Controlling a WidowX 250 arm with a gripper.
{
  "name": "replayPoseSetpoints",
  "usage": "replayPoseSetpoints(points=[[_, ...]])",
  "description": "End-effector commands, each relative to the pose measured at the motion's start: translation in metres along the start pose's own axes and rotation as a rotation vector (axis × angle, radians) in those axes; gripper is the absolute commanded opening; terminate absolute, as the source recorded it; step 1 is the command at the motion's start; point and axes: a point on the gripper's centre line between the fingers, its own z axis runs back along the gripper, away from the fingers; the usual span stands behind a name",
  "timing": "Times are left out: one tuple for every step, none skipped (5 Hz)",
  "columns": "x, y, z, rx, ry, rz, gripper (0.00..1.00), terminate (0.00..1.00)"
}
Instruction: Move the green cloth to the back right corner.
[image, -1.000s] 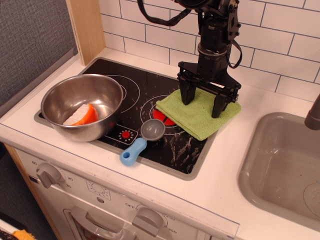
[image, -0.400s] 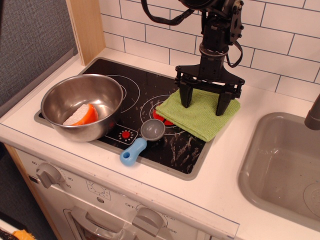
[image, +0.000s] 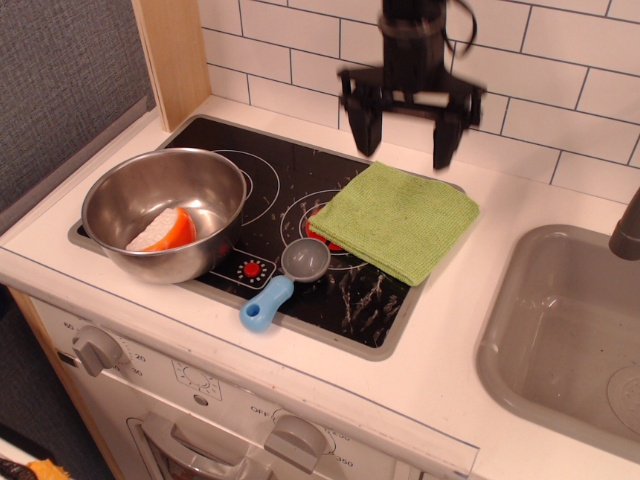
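Tool (image: 405, 125) hangs w/ its two dark fingers (image: 365, 125) spread wide apart, nothing btwn them, holding nothing. It sits above the back edge of the green cloth (image: 396, 219), clear of it, in front of the white tile wall (image: 570, 75) (outline a bit blurred).

Green cloth lies flat, folded, roughly square, on the right part of the black cooktop (image: 290, 170), toward the back right corner (image: 450, 187); its right edge overlaps the grey rim there. Its left edge covers part of a red mark on the glass.

Just in front of the cloth: small grey scoop w/ blue handle (image: 283, 279), bowl end nr the cloth's front-left corner, handle pointing to the front. Steel bowl (image: 165, 213) on the left side of cooktop, well apart from cloth, w/ an orange-and-white item (image: 162, 231) inside. Grey sink (image: 560, 335) to the right in the white desk (image: 470, 330).
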Motion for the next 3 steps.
replayPoseSetpoints(points=[[-0.0005,0.0197,0.0294,0.06,-0.075,-0.124,1.0,0.0],[-0.0005,0.0197,0.0294,0.06,-0.075,-0.124,1.0,0.0],[-0.0005,0.0197,0.0294,0.06,-0.075,-0.124,1.0,1.0]])
